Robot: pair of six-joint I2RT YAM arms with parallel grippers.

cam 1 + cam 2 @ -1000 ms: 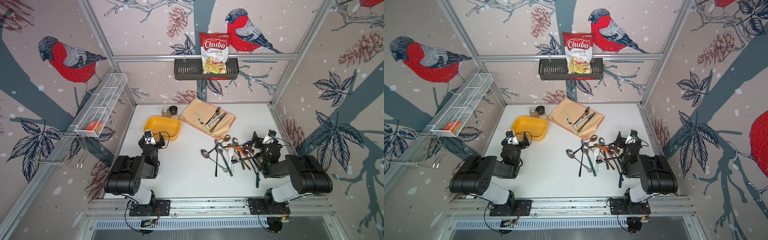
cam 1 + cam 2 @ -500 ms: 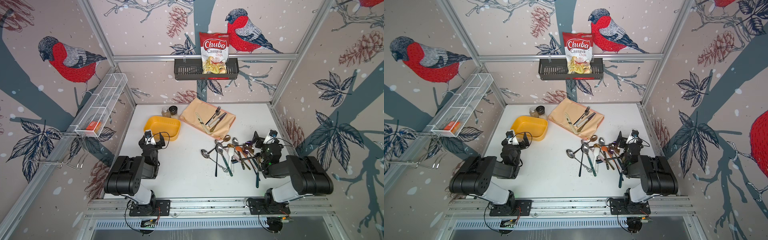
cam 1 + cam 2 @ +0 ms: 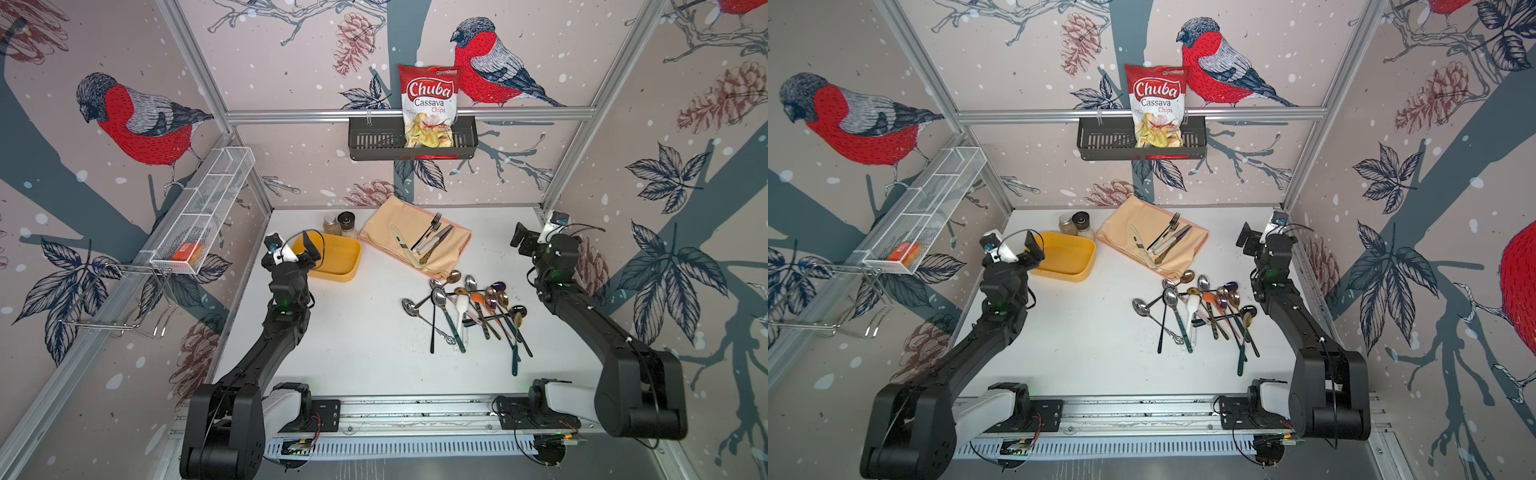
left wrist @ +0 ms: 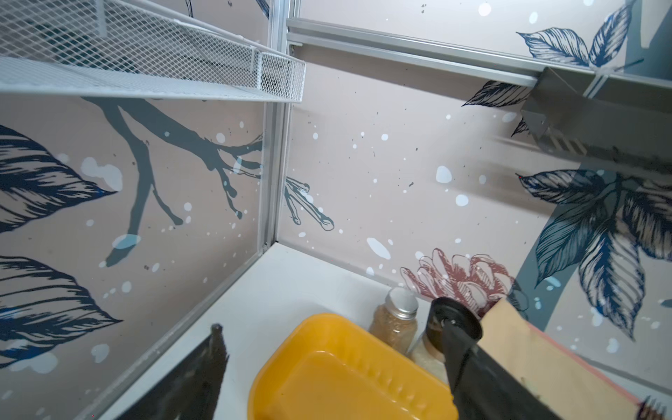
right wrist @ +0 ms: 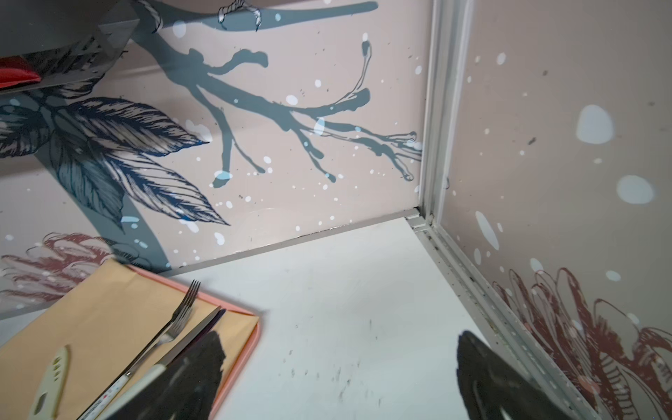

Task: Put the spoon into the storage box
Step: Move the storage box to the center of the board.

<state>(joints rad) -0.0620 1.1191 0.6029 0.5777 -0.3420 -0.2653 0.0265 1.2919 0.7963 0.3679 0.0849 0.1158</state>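
We tag the spoons (image 3: 462, 306) first: a loose heap of steel, coloured and white plastic ones on the white tabletop (image 3: 365, 332), centre-right in both top views, none gripped. The bowls point toward the top of the frame and the handles fan down toward the bottom edge. The shallow yellow plastic storage box (image 3: 332, 276) sits left of centre, well apart from the heap, and no spoon shows inside it. Up-right of the heap hangs the right gripper (image 3: 523, 241), jaws spread and empty. We judge this arm nearer: reach down-left and close across a handle. Over the box's left end hovers the left gripper (image 3: 296, 254), jaws apart, holding nothing.
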